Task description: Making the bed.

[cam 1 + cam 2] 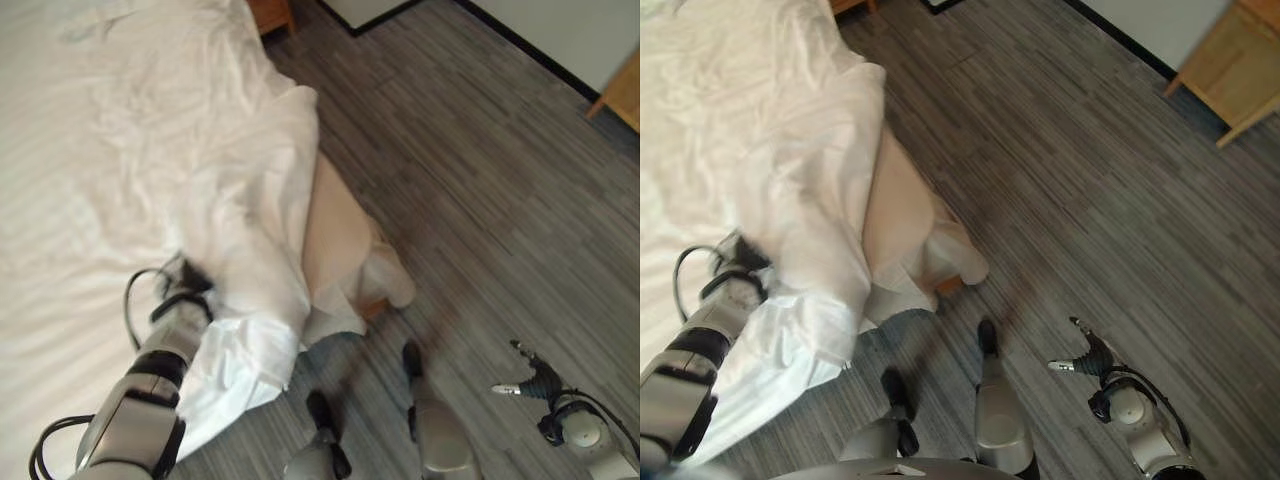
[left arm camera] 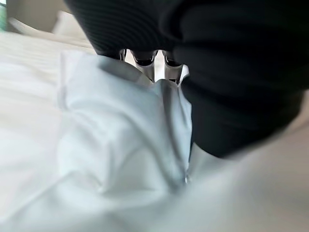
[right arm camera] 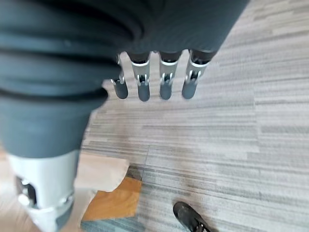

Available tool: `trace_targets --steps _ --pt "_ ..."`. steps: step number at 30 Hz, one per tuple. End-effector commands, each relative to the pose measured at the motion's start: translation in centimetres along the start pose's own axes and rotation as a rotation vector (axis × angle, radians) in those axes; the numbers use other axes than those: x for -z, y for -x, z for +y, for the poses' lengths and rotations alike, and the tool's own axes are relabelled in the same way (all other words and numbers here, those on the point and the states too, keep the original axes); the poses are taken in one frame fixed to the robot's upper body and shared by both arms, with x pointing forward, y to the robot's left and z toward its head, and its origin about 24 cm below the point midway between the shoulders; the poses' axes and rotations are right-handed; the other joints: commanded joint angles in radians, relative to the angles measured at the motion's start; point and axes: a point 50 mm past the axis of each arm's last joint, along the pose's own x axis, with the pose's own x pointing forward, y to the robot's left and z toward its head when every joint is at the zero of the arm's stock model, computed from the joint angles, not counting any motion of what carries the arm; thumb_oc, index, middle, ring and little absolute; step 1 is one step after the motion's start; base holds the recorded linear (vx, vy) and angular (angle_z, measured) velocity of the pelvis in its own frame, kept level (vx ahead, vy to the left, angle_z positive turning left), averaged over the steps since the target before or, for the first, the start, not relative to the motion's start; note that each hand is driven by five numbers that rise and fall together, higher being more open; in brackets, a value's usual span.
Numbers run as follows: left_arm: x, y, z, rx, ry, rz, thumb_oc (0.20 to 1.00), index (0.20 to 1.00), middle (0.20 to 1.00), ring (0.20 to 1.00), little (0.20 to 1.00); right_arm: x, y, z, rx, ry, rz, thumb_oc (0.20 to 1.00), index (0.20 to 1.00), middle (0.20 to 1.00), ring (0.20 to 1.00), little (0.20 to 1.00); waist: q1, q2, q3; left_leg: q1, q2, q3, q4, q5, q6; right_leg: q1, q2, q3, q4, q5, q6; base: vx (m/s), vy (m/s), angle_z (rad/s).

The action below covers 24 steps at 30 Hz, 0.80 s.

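Right hand (image 1: 1090,358) hangs over open grey plank floor (image 1: 480,180), straight fingers holding nothing, free room all round it. Obstacles on that side: wooden furniture (image 1: 1230,60) at the far right by the wall, well apart, and the bed corner with its beige skirt (image 1: 345,245) bulging onto the floor. Left hand (image 1: 185,280) is pressed into bunched white sheet (image 1: 200,160) at the bed edge, folds heaped just beside it, flatter sheet further in.
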Motion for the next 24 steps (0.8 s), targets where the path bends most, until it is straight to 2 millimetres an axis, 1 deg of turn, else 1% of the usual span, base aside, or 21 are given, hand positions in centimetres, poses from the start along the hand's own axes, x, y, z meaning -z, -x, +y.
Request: trace_targets --steps 1,2,3,4,6,8,9,10,11,12,13,14,15,16,18,19,20,21,22,23,24 --pt "-5.7 -1.7 -1.9 0.085 0.133 -0.196 0.200 0.200 0.200 0.200 0.200 -0.1 -0.3 1.2 -0.026 -0.047 0.014 1.000 1.000 1.000 1.000 1.000 -0.021 -0.021 -0.081 0.092 0.000 -0.029 0.015 -0.043 -0.026 0.099 -0.076 -0.006 0.016 -0.075 0.079 0.10 0.036 0.19" --pt "-8.2 -1.6 -3.1 0.135 0.181 -0.276 0.200 0.200 0.200 0.200 0.200 0.1 -0.3 1.6 -0.036 -0.057 0.029 1.000 1.000 1.000 1.000 1.000 -0.025 -0.025 -0.088 0.107 -0.002 -0.029 0.015 -0.050 -0.022 0.113 -0.078 -0.008 0.016 -0.079 0.079 0.08 0.022 0.19" --pt "-8.2 -1.6 -3.1 0.137 0.182 -0.277 0.200 0.200 0.200 0.200 0.200 0.1 -0.3 1.5 -0.034 -0.058 0.031 1.000 1.000 1.000 1.000 1.000 -0.023 -0.025 -0.086 0.110 -0.002 -0.029 0.015 -0.051 -0.022 0.117 -0.079 -0.008 0.016 -0.080 0.079 0.05 0.009 0.11" --pt "-9.4 -1.4 -3.6 0.167 0.203 -0.318 0.200 0.200 0.200 0.200 0.200 0.1 -0.3 1.8 -0.043 -0.063 0.033 1.000 1.000 1.000 1.000 1.000 -0.024 -0.028 -0.091 0.119 -0.005 -0.030 0.015 -0.057 -0.019 0.126 -0.080 -0.009 0.016 -0.082 0.079 0.03 0.010 -0.07" --pt "-13.0 -0.5 -5.0 0.258 0.240 -0.447 0.200 0.200 0.200 0.200 0.200 0.1 -0.5 2.1 -0.047 -0.080 0.044 1.000 1.000 1.000 1.000 1.000 -0.032 -0.032 -0.100 0.134 -0.009 -0.029 0.015 -0.065 -0.013 0.137 -0.082 -0.007 0.016 -0.082 0.080 0.03 0.012 -0.10" --pt "-14.5 -0.1 -6.1 0.320 0.245 -0.498 0.200 0.200 0.200 0.200 0.200 -0.1 -0.5 2.4 -0.055 -0.086 0.038 1.000 1.000 1.000 1.000 1.000 -0.038 -0.035 -0.105 0.143 -0.012 -0.024 0.015 -0.072 -0.009 0.140 -0.083 -0.002 0.016 -0.083 0.082 0.00 0.000 0.00" --pt "-15.7 0.3 -7.0 0.360 0.256 -0.531 0.200 0.200 0.200 0.200 0.200 -0.1 -0.6 2.4 -0.049 -0.093 0.040 1.000 1.000 1.000 1.000 1.000 -0.045 -0.036 -0.105 0.148 -0.015 -0.021 0.015 -0.074 -0.006 0.141 -0.084 0.005 0.016 -0.081 0.083 0.00 0.022 -0.09" --pt "-16.8 0.7 -8.0 0.406 0.259 -0.558 0.200 0.200 0.200 0.200 0.200 -0.2 -0.7 2.5 -0.046 -0.101 0.040 1.000 1.000 1.000 1.000 1.000 -0.050 -0.036 -0.102 0.154 -0.018 -0.016 0.015 -0.078 -0.003 0.141 -0.085 0.011 0.016 -0.080 0.084 0.00 0.016 -0.10" --pt "-17.4 1.0 -8.9 0.441 0.254 -0.574 0.200 0.200 0.200 0.200 0.200 -0.3 -0.9 2.5 -0.041 -0.102 0.036 1.000 1.000 1.000 1.000 1.000 -0.056 -0.036 -0.101 0.159 -0.021 -0.014 0.015 -0.081 -0.001 0.141 -0.085 0.017 0.016 -0.079 0.084 -0.01 0.025 -0.08" --pt "-18.3 1.5 -10.2 0.492 0.250 -0.587 0.200 0.200 0.200 0.200 0.200 -0.6 -1.1 2.5 -0.035 -0.113 0.032 1.000 1.000 1.000 1.000 1.000 -0.069 -0.036 -0.097 0.164 -0.025 -0.005 0.015 -0.085 0.003 0.138 -0.086 0.027 0.016 -0.077 0.087 -0.02 0.030 -0.08" --pt "-18.5 1.8 -11.2 0.520 0.249 -0.575 0.385 0.385 0.385 0.385 0.385 -0.8 -1.3 2.4 -0.029 -0.112 0.026 1.000 1.000 1.000 1.000 1.000 -0.075 -0.035 -0.093 0.166 -0.028 0.002 0.015 -0.087 0.005 0.134 -0.086 0.036 0.016 -0.075 0.087 -0.04 0.041 -0.16" --pt "-19.3 2.8 -13.0 0.594 0.263 -0.565 0.561 0.561 0.561 0.561 0.561 -1.2 -1.6 2.5 -0.024 -0.125 0.022 1.000 1.000 1.000 1.000 1.000 -0.094 -0.034 -0.085 0.168 -0.035 0.009 0.015 -0.090 0.009 0.125 -0.087 0.047 0.016 -0.069 0.088 -0.06 0.058 -0.29" --pt "-20.1 3.6 -14.9 0.648 0.282 -0.538 1.000 1.000 1.000 1.000 1.000 -1.5 -1.9 2.5 -0.018 -0.126 0.017 1.000 1.000 1.000 1.000 1.000 -0.111 -0.027 -0.074 0.171 -0.043 0.028 0.015 -0.093 0.013 0.110 -0.091 0.072 0.016 -0.061 0.093 -0.05 0.048 -0.34" --pt "-20.2 3.6 -15.0 0.647 0.284 -0.539 1.000 1.000 1.000 1.000 1.000 -1.5 -1.9 2.4 -0.016 -0.125 0.018 1.000 1.000 1.000 1.000 1.000 -0.108 -0.025 -0.074 0.172 -0.044 0.030 0.015 -0.094 0.014 0.108 -0.091 0.075 0.016 -0.060 0.093 -0.04 0.047 -0.53" --pt "-20.6 4.7 -16.8 0.717 0.315 -0.498 1.000 1.000 1.000 1.000 1.000 -1.6 -2.1 2.5 -0.011 -0.124 0.026 1.000 1.000 1.000 1.000 1.000 -0.125 -0.019 -0.067 0.178 -0.052 0.049 0.015 -0.100 0.019 0.094 -0.093 0.098 0.016 -0.052 0.099 -0.01 0.030 -0.62" --pt "-21.1 5.9 -18.0 0.778 0.366 -0.460 1.000 1.000 1.000 1.000 1.000 -1.4 -2.4 2.3 0.014 -0.117 0.055 1.000 1.000 1.000 1.000 1.000 -0.142 -0.011 -0.058 0.184 -0.060 0.068 0.015 -0.106 0.023 0.080 -0.094 0.122 0.016 -0.045 0.106 -0.01 0.029 -0.51" --pt "-21.2 5.9 -18.0 0.778 0.367 -0.460 1.000 1.000 1.000 1.000 1.000 -1.3 -2.4 2.3 0.015 -0.117 0.056 1.000 1.000 1.000 1.000 1.000 -0.139 -0.011 -0.058 0.185 -0.060 0.071 0.015 -0.107 0.024 0.079 -0.094 0.125 0.016 -0.045 0.106 0.00 0.025 -0.43" --pt "-21.4 5.8 -17.8 0.774 0.404 -0.460 1.000 1.000 1.000 1.000 1.000 -1.0 -2.4 2.0 0.034 -0.121 0.075 1.000 1.000 1.000 1.000 1.000 -0.145 -0.006 -0.058 0.188 -0.061 0.078 0.015 -0.108 0.025 0.076 -0.094 0.132 0.016 -0.043 0.109 0.04 -0.016 -0.53" --pt "-22.2 5.5 -16.6 0.757 0.467 -0.502 1.000 1.000 1.000 1.000 1.000 0.1 -2.2 1.6 0.076 -0.130 0.132 1.000 1.000 1.000 1.000 1.000 -0.143 0.003 -0.061 0.195 -0.062 0.086 0.015 -0.110 0.026 0.077 -0.092 0.143 0.016 -0.044 0.109 0.04 -0.018 -0.50" --pt "-22.2 5.5 -16.6 0.758 0.467 -0.502 1.000 1.000 1.000 1.000 1.000 0.1 -2.2 1.6 0.077 -0.131 0.132 1.000 1.000 1.000 1.000 1.000 -0.142 0.003 -0.060 0.196 -0.061 0.086 0.015 -0.111 0.026 0.078 -0.091 0.144 0.016 -0.044 0.109 0.05 -0.046 -0.45" --pt "-22.2 5.3 -16.0 0.745 0.489 -0.514 1.000 1.000 1.000 1.000 1.000 0.7 -2.0 1.3 0.104 -0.145 0.164 1.000 1.000 1.000 1.000 1.000 -0.139 0.005 -0.065 0.199 -0.059 0.084 0.015 -0.110 0.026 0.085 -0.091 0.139 0.016 -0.047 0.107 0.03 -0.044 -0.14"
